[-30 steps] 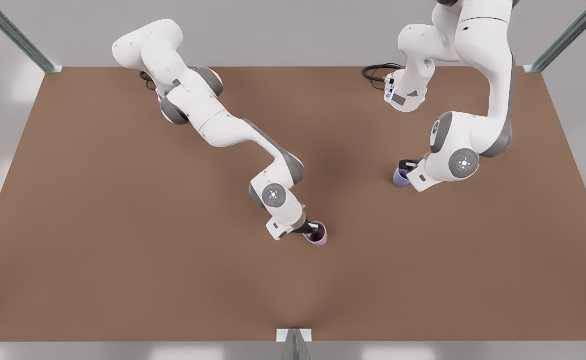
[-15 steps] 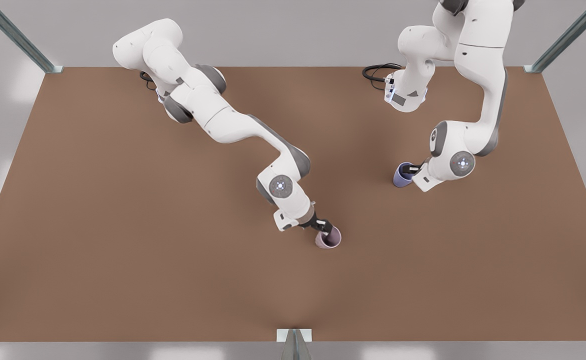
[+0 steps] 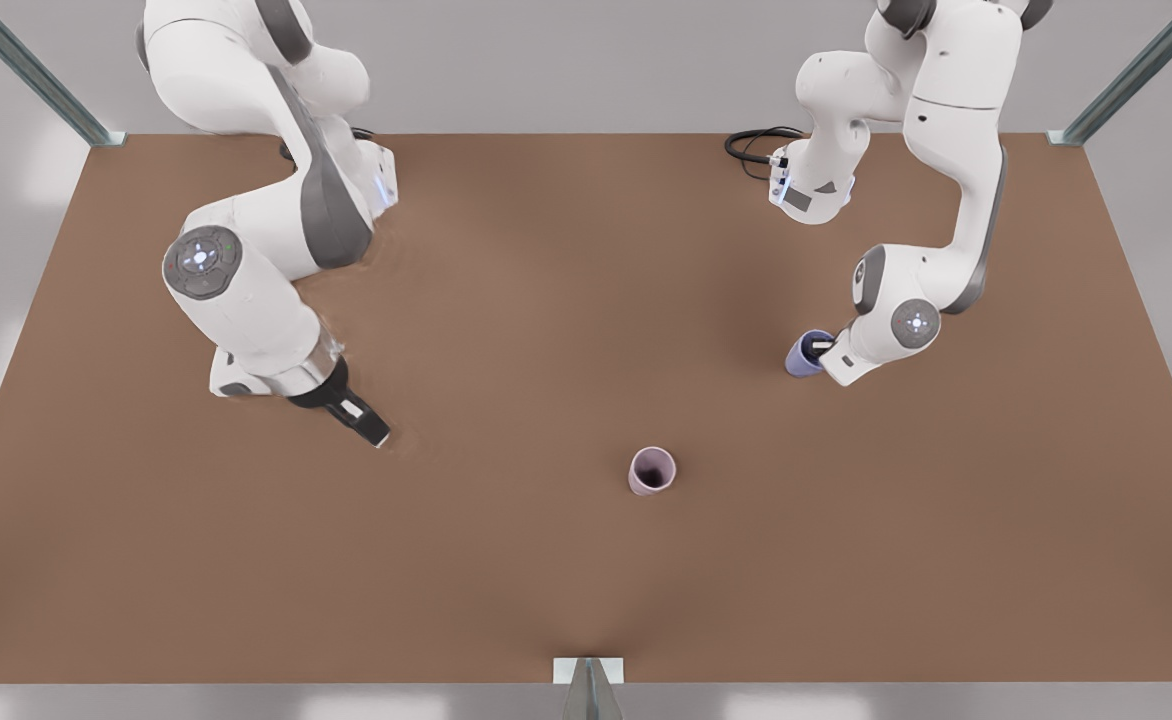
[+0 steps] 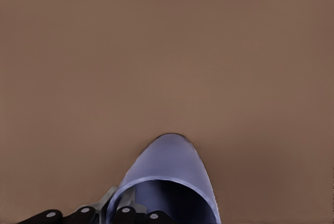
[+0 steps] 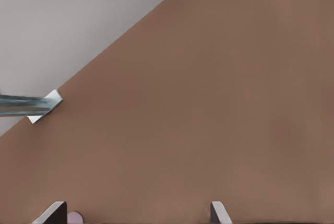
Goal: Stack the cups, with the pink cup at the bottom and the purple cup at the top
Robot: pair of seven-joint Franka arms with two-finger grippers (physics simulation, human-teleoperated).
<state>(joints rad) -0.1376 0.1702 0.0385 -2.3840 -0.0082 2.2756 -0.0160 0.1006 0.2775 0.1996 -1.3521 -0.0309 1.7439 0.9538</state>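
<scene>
The pink cup [image 3: 652, 470] stands upright and alone on the brown table [image 3: 506, 560], near the middle front; a sliver of it also shows as the pink cup [image 5: 74, 217] in the right wrist view. My right gripper [image 3: 366, 428] hangs open and empty far off toward the front view's left, its fingertips [image 5: 219, 212] spread wide. The purple cup [image 3: 804, 355] is at the front view's right. My left gripper [image 3: 822, 346] is shut on its rim, one finger inside and one outside, as the left wrist view shows on the purple cup [image 4: 172, 161].
A black cable [image 3: 754, 145] loops at the back beside the base of the arm on the front view's right. Metal frame posts [image 3: 586, 685] stand at the table's corners and at its front edge. The table's front edge bracket [image 5: 44, 106] shows in the right wrist view.
My right gripper let go of the pink cup and swung away toward the front view's left. The pink cup stays where it was set. My left gripper stays at the purple cup.
</scene>
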